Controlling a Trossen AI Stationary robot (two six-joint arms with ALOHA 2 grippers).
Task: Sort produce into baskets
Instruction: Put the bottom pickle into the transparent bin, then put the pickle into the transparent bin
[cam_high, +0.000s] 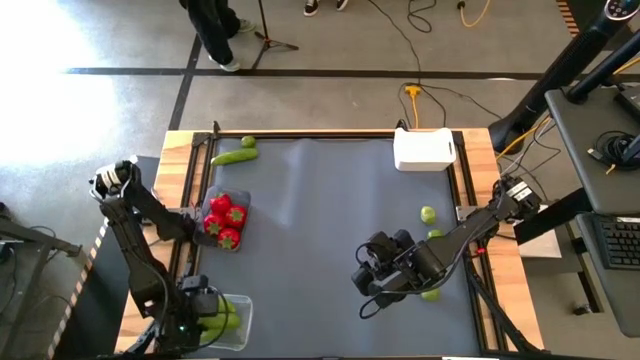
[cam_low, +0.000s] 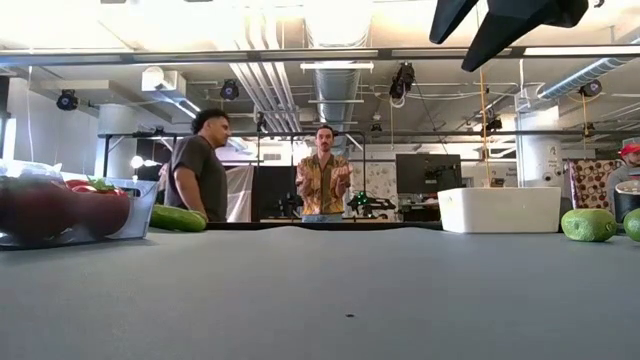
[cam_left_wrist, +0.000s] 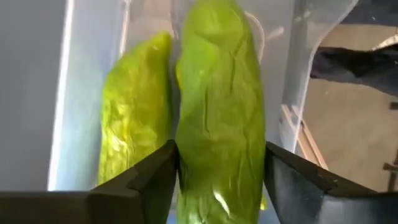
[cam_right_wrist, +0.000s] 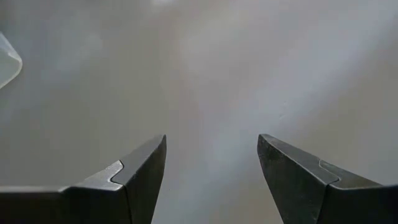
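Observation:
My left gripper (cam_high: 200, 308) (cam_left_wrist: 221, 180) stands at the near left over a clear tub (cam_high: 241, 304) (cam_left_wrist: 298, 74), letting go of a long green cucumber (cam_left_wrist: 221, 93). A second cucumber (cam_left_wrist: 134, 112) lies in that tub beside it. Another clear tub (cam_high: 213, 203) holds the round red pieces (cam_high: 226, 221). One more cucumber (cam_high: 235, 156) and a lime-green ball (cam_high: 248, 142) lie on the mat at the far left. The white box (cam_high: 425, 150) stands at the far edge. My right gripper (cam_high: 372, 290) (cam_right_wrist: 211, 168) hangs open above the bare grey mat. My left gripper is opening with the cucumber between its two fingers, near the end closest to the wrist. The fingers point steeply down from above, and the cucumber runs on from them into the tub. Whether its far end rests on the tub's floor I cannot tell.
Three lime-green balls (cam_high: 428, 213) (cam_high: 436, 234) (cam_high: 430, 294) lie on the mat by the right arm. The mat's middle (cam_high: 320, 220) is bare. Three people (cam_low: 200, 165) (cam_low: 322, 170) stand in the room beyond the far edge.

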